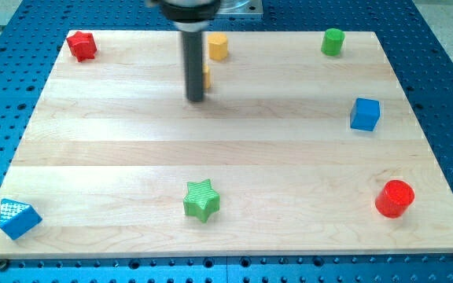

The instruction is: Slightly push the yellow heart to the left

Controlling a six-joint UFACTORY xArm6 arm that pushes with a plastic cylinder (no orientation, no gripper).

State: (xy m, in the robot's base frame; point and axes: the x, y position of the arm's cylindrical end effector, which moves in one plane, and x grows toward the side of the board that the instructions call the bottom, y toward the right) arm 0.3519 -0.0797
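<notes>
My dark rod comes down from the view's top centre, and my tip (196, 99) rests on the wooden board (132, 149). A yellow block (207, 76) shows as a thin sliver at the rod's right edge, just above my tip. It is mostly hidden by the rod, so I cannot make out its shape. A second yellow block (217, 46), blocky with flat sides, stands further toward the view's top, just right of the rod.
A red star (81, 45) sits at the top left, a green cylinder (333, 41) at the top right and a blue cube (365, 114) at the right. A red cylinder (394, 198) is at the bottom right, a green star (202, 200) at the bottom centre and a blue triangular block (18, 218) at the bottom left corner.
</notes>
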